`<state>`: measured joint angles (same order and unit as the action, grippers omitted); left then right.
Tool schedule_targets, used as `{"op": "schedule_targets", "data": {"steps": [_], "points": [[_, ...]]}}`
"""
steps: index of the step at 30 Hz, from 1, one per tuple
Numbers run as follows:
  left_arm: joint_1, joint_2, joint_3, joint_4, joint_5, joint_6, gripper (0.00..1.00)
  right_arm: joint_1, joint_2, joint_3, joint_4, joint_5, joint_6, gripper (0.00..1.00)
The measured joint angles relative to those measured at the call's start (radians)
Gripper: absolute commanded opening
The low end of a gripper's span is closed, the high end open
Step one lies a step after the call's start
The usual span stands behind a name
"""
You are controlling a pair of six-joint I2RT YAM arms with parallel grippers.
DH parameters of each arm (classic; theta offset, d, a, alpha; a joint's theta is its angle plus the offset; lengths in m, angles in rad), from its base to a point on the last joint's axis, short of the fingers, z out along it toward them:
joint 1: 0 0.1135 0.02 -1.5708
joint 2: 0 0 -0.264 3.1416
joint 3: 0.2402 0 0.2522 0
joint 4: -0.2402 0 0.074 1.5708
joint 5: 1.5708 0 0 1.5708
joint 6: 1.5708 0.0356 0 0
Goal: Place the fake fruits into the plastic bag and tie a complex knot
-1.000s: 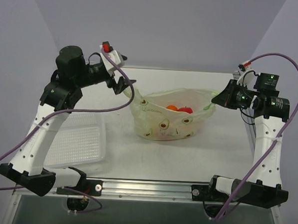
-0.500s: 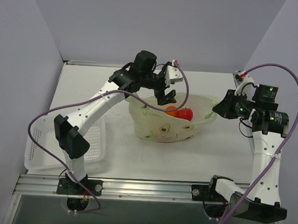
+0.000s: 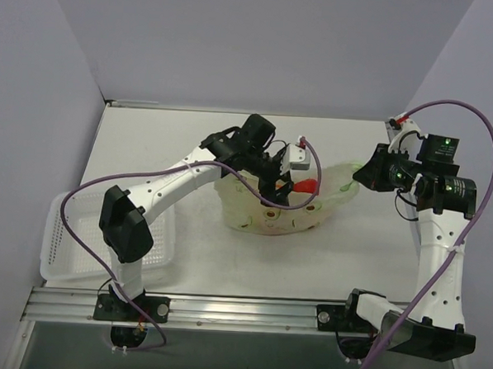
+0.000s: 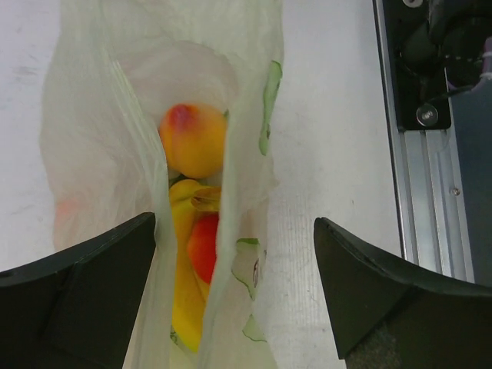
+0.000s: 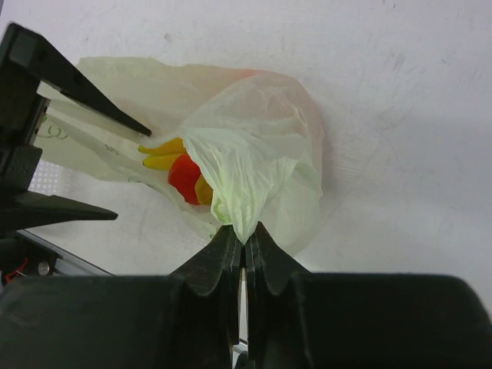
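The pale green plastic bag (image 3: 270, 210) lies mid-table with its mouth held open. Inside it the left wrist view shows a yellow-orange fruit (image 4: 192, 138), a yellow banana (image 4: 183, 307) and a red fruit (image 4: 204, 246). My left gripper (image 3: 275, 186) is open over the bag's mouth. The near wall of the film (image 4: 246, 192) runs between its fingers (image 4: 77, 284). My right gripper (image 3: 367, 170) is shut on the bag's right edge, pinching a bunched point of film (image 5: 244, 227). The red fruit (image 5: 184, 178) and banana (image 5: 160, 156) also show in the right wrist view.
A white perforated basket tray (image 3: 78, 242) sits at the near left, under the left arm. An aluminium rail (image 3: 240, 308) runs along the table's front edge and shows in the left wrist view (image 4: 427, 154). The right arm stands at the table's right edge.
My left arm has swung from the bag's left edge across to its middle and lowered its open gripper at the mouth. My right gripper keeps its hold on the bag's edge.
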<state>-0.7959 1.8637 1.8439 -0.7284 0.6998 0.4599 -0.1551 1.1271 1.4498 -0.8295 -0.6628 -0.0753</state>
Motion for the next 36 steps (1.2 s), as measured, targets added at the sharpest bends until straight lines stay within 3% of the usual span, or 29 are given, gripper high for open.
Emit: {"op": "schedule_targets", "data": {"steps": [2, 5, 6, 8, 9, 11, 12, 14, 15, 18, 26, 31, 36], "points": [[-0.015, 0.000, -0.025, -0.006, -0.010, 0.015, 0.89, 0.000, 0.006, 0.003, 0.003, 0.000, 0.005, 0.00], [-0.031, 0.000, -0.034, -0.008, -0.025, 0.032, 0.71, 0.000, 0.010, 0.006, 0.004, 0.000, 0.011, 0.00], [-0.035, 0.000, -0.034, -0.007, -0.032, 0.040, 0.56, 0.000, 0.010, 0.007, 0.004, 0.000, 0.013, 0.00], [-0.042, 0.000, -0.037, 0.000, -0.048, 0.051, 0.38, 0.000, 0.010, 0.007, 0.004, -0.001, 0.014, 0.00], [-0.043, 0.000, -0.042, 0.009, -0.058, 0.059, 0.21, 0.000, 0.010, 0.007, 0.004, -0.002, 0.015, 0.00], [-0.044, 0.000, -0.056, 0.023, -0.071, 0.069, 0.00, 0.000, 0.012, 0.007, 0.004, -0.003, 0.018, 0.12], [-0.043, 0.000, -0.065, 0.031, -0.074, 0.075, 0.00, 0.000, 0.016, 0.007, 0.003, -0.006, 0.022, 0.30], [-0.035, 0.000, -0.077, 0.038, -0.072, 0.080, 0.00, -0.003, 0.034, 0.015, 0.002, -0.014, 0.032, 0.53], [-0.027, 0.000, -0.080, 0.039, -0.065, 0.080, 0.00, -0.012, 0.050, 0.024, 0.003, -0.027, 0.031, 0.75], [0.013, 0.000, -0.081, 0.048, -0.030, 0.072, 0.00, -0.064, 0.080, 0.029, 0.008, -0.071, 0.012, 1.00], [0.136, 0.000, -0.081, 0.067, 0.108, 0.055, 0.00, -0.266, 0.014, -0.085, 0.025, -0.338, -0.247, 1.00], [0.127, 0.000, -0.081, 0.067, 0.162, 0.058, 0.00, -0.255, -0.061, -0.232, 0.018, -0.502, -0.552, 1.00], [0.121, 0.000, -0.081, 0.067, 0.195, 0.065, 0.00, -0.176, -0.029, -0.243, 0.066, -0.551, -0.743, 1.00]]}}
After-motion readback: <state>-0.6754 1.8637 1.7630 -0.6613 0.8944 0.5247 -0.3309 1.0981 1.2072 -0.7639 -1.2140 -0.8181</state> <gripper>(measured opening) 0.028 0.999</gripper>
